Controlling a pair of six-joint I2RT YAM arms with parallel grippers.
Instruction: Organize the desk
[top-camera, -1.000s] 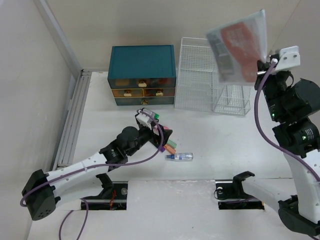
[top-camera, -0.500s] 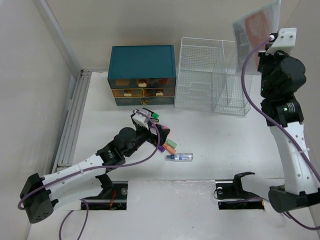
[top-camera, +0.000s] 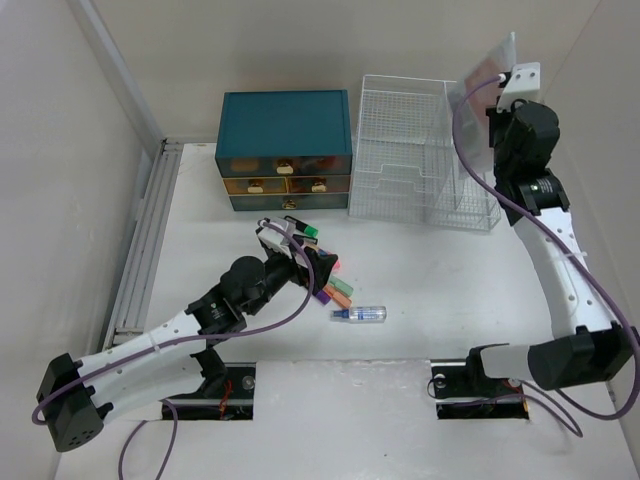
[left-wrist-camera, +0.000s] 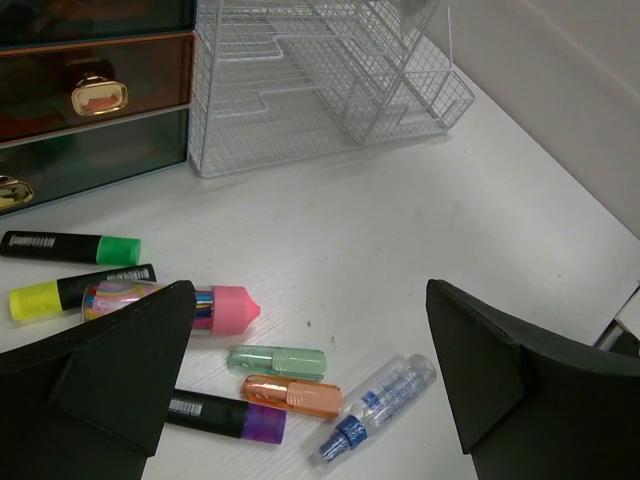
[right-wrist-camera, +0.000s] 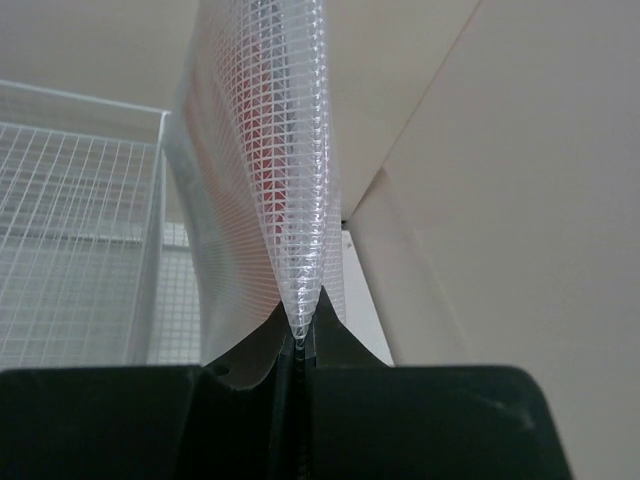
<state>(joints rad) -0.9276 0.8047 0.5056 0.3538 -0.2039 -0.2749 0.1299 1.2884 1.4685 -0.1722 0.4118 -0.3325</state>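
The white desk (top-camera: 450, 270) holds a cluster of pens at its middle. My left gripper (top-camera: 322, 270) hovers over them, open and empty. In the left wrist view its jaws (left-wrist-camera: 310, 300) straddle a pink-capped pen (left-wrist-camera: 225, 308), a green cap (left-wrist-camera: 277, 360), an orange cap (left-wrist-camera: 292, 396), a black marker with a purple end (left-wrist-camera: 225, 417) and a small clear spray bottle (left-wrist-camera: 380, 405). My right gripper (top-camera: 497, 95) is raised high at the back right, shut on the edge of a clear mesh pouch (top-camera: 485, 65) with something red inside. The right wrist view shows the pouch (right-wrist-camera: 300, 150) pinched between the jaws (right-wrist-camera: 300, 335).
A teal drawer chest (top-camera: 285, 150) stands at the back, with a white wire-mesh rack (top-camera: 415, 150) to its right, below the pouch. Green-tipped (left-wrist-camera: 70, 247) and yellow-tipped (left-wrist-camera: 80, 293) highlighters lie near the chest. Grooved rails (top-camera: 145, 240) run along the left edge. Walls close in on both sides.
My right arm has swung the pouch back and to the left, turning it nearly edge-on above the rack's right end. My left arm has shifted slightly over the pens.
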